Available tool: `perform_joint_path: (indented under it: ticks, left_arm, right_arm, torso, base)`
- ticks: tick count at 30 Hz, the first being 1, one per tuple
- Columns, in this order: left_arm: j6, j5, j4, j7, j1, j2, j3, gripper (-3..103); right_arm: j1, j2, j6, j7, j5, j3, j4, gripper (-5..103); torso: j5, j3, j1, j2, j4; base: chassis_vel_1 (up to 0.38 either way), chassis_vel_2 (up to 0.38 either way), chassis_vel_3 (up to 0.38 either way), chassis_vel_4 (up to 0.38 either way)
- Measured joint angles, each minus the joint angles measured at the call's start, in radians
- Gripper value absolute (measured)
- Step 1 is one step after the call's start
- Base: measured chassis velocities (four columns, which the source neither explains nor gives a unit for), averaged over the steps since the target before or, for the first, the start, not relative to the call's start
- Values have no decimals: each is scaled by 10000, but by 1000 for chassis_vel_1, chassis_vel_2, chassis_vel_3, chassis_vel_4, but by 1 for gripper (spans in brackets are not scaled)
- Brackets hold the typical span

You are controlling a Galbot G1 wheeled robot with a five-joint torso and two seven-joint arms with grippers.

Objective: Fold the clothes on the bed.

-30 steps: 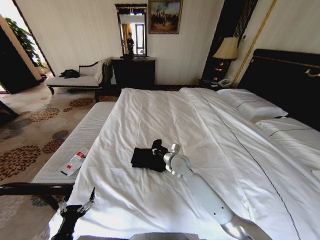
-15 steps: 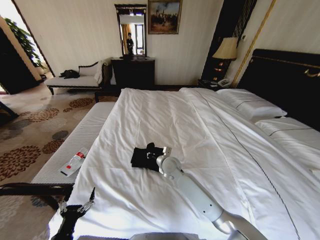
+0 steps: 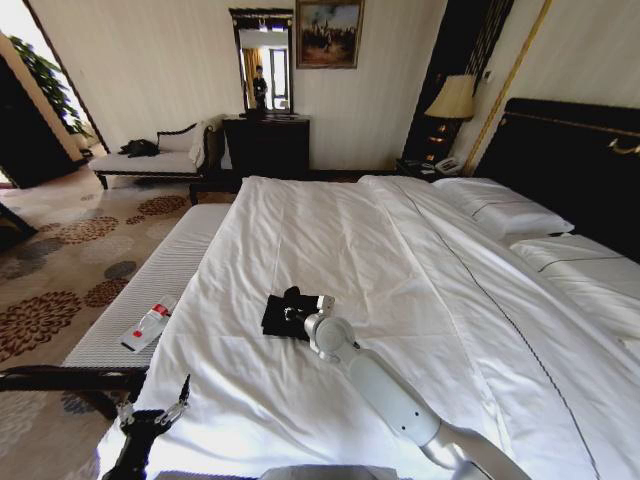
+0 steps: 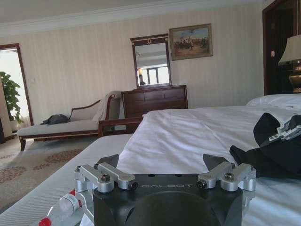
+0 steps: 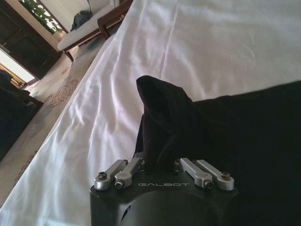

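**A:** Starting nearest, what is sitting at the foot of the bed (image 3: 330, 230)?

**B:** The left gripper (image 3: 152, 412) is hanging low beside the foot corner, just off the white sheet and to the right of the dark wooden rail (image 3: 60, 378). Its fingers (image 4: 106, 173) are standing spread apart with nothing between them.

**A:** And the working arm?

**B:** The right gripper (image 3: 300, 310) is reaching over the foot half of the bed, pinching the black garment (image 3: 283, 313). In the right wrist view a fold of that cloth (image 5: 164, 117) is rising between the closed-in fingers (image 5: 120, 173).

**A:** Where is the garment lying?

**B:** Near the bed's foot, closer to the bench-side edge than to the pillows (image 3: 505, 215). It is folded flat, its long axis running left to right; the lifted peak is pointing up and away from the gripper.

**A:** How much free room is around it?

**B:** Bare sheet is spreading on every side, widest toward the headboard (image 3: 570, 160). Toward the bed's left edge the sheet is dropping off next to the light bench (image 3: 170, 265), where a bottle (image 3: 148, 327) is lying.

**A:** What is one camera giving that the others are not?

**B:** The left wrist view is showing the garment (image 4: 273, 150) side-on, as a raised lump, with the right gripper (image 4: 287, 133) at its top. Beyond the bed, it is showing the dresser (image 4: 155, 101) and a chaise (image 4: 66, 126) against the far wall.
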Motion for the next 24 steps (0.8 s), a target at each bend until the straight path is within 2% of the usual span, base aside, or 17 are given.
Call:
perform_joint_path:
  ticks: [1, 4, 5, 7, 9, 10, 11, 14, 16, 17, 18, 19, 20, 21, 22, 24]
  left_arm:
    - [0, 0, 0, 0, 0, 0, 0, 100]
    - [0, 0, 0, 0, 0, 0, 0, 100]
    - [0, 0, 0, 0, 0, 0, 0, 100]
    - [0, 0, 0, 0, 0, 0, 0, 100]
    - [0, 0, 0, 0, 0, 0, 0, 100]
    - [0, 0, 0, 0, 0, 0, 0, 100]
    - [0, 0, 0, 1, 0, -1, 0, 100]
    - [0, 0, 0, 0, 0, 0, 0, 100]
    - [0, 0, 0, 0, 1, 0, 0, 100]
    - [0, 0, 0, 0, 1, 0, 0, 100]
    - [0, 0, 0, 0, 0, 0, 0, 100]
    - [0, 0, 0, 0, 0, 0, 0, 100]
    - [0, 0, 0, 0, 0, 0, 0, 100]
    - [0, 0, 0, 0, 0, -1, 0, 100]
    - [0, 0, 0, 0, 0, -1, 0, 100]
    - [0, 0, 0, 0, 0, 0, 0, 100]
  right_arm:
    - [41, 66, 137, -115, -340, -62, -109, 23]
    - [203, 289, 332, -297, -837, -162, -261, 39]
    - [263, 333, 351, -311, -900, -215, -255, 44]
    - [299, 351, 356, -323, -951, -266, -221, 44]
    - [350, 377, 409, -331, -1095, -414, 32, 55]
    - [350, 377, 409, -331, -1095, -414, 32, 55]
    - [350, 395, 454, -340, -1147, -450, 151, 61]
    - [262, 550, 934, -634, -1408, -407, 605, 71]
    - [144, 583, 1481, -1052, -2088, -217, 577, 83]
    - [144, 583, 1481, -1052, -2088, -217, 577, 83]
    - [55, 570, 1835, -1320, -2533, -110, 387, 88]
    - [16, 554, 1986, -1431, -2722, -68, 288, 88]
    - [-198, 482, 2687, -2000, -3807, 145, -254, 97]
    - [-310, 459, 2973, -2238, -4351, 267, -536, 97]
    - [-310, 459, 2973, -2238, -4351, 267, -536, 97]
    - [-505, 473, 3507, -2662, -5399, 483, -1173, 100]
  torso:
    - [0, 0, 0, 1, 1]
    - [0, 0, 0, 0, 1]
    - [0, 0, 0, 1, 1]
    - [0, 0, 1, 0, 2]
    - [0, 0, 2, 0, 1]
    - [0, 0, 2, 0, 1]
    - [0, 0, 2, 0, 1]
    - [0, 0, 1, 1, 2]
    - [0, -1, 1, 1, 2]
    - [0, -1, 1, 1, 2]
    - [0, -1, 1, 1, 2]
    - [0, -1, 1, 1, 2]
    - [0, -1, 1, 1, 1]
    - [1, 0, 1, 0, 0]
    - [1, 0, 1, 0, 0]
    - [1, 0, 2, 0, -3]
  base:
    - [0, 0, 0, 0]
    - [0, 0, 0, 0]
    - [0, 0, 0, 0]
    - [0, 0, 0, 0]
    - [0, 0, 0, 0]
    - [0, 0, 0, 0]
    - [0, 0, 0, 0]
    - [0, 0, 0, 0]
    - [0, 0, 0, 0]
    - [0, 0, 0, 0]
    - [0, 0, 0, 0]
    - [0, 0, 0, 0]
    - [0, 0, 0, 0]
    - [0, 0, 0, 0]
    - [0, 0, 0, 0]
    - [0, 0, 0, 0]
